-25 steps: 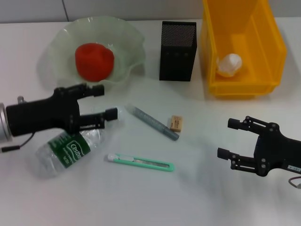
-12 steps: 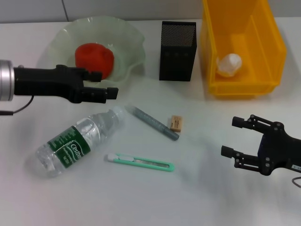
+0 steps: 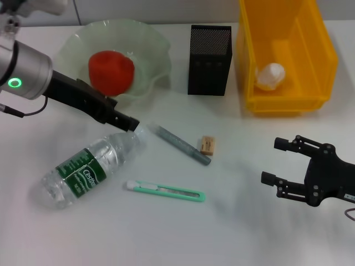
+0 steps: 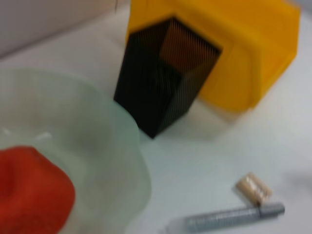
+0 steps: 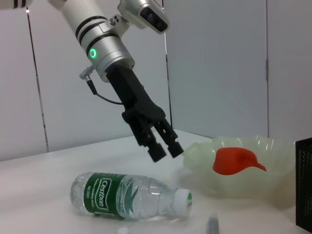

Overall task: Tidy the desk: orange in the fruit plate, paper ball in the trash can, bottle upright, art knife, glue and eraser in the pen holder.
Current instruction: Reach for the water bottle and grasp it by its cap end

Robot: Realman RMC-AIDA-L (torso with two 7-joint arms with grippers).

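Bottle [image 3: 89, 169] flat on tabletop [image 3: 233, 221] | left pincer [image 5: 165, 148] above its cap, widely parted, empty | right pincer [image 3: 275, 162] wide apart, empty, hovering

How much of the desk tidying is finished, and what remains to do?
Done: the orange fruit lies in the pale green wavy plate, the white paper ball in the yellow bin. In hand: nothing; the left gripper hangs open above the lying clear plastic bottle. Left: bottle, green art knife, grey glue stick, tan eraser.
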